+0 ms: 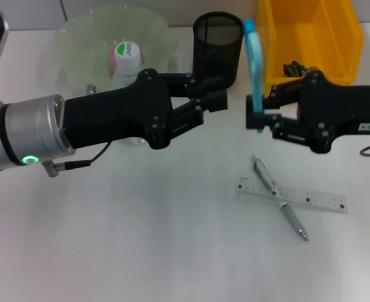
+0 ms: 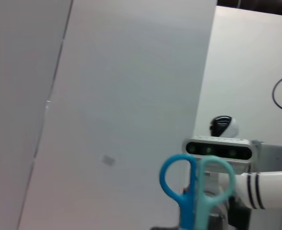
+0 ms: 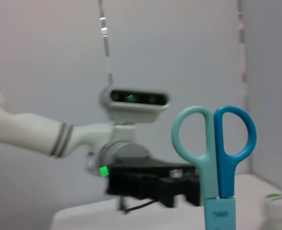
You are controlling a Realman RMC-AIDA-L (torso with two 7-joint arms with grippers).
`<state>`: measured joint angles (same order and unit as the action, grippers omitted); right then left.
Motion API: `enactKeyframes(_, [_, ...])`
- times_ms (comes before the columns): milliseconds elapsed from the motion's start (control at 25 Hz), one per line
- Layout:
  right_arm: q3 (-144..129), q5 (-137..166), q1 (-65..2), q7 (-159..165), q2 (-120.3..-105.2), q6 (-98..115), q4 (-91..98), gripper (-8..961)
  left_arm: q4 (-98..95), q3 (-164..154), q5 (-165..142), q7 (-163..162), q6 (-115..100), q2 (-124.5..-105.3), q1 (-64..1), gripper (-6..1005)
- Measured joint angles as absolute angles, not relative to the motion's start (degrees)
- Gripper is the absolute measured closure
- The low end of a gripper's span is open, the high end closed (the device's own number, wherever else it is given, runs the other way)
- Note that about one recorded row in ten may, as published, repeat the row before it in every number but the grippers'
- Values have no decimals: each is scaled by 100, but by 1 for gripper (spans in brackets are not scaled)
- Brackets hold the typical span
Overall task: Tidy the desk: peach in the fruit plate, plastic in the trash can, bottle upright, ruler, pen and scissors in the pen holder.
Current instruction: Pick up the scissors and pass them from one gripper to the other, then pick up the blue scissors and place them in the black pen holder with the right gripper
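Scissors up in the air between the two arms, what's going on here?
The right end effector holds the blue scissors upright, handles up, beside the black mesh pen holder. The left end effector reaches toward them with nearly closed fingers, holding nothing. The pen lies across the ruler on the desk. The bottle stands by the fruit plate, with something pink behind it.

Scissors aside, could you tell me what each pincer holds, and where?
Right pincer grips the scissors near the blade end, handles up. Left pincer holds nothing.
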<state>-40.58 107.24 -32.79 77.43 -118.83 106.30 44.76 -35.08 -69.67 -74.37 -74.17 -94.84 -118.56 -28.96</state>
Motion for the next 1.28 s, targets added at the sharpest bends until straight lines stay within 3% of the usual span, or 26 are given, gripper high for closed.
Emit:
enactKeyframes(880, [-3628,9961,-3507,7642,-11927,8382,4090,732,-2971,-6862,-7350,-6259,-9311,-11885,-2667,802])
enactKeyframes(1280, [-3665,9948,-3559,7571,-11927,8206,3999,730,-2965,-6895,-7314,-6425,-9162,-11895,-2791,695])
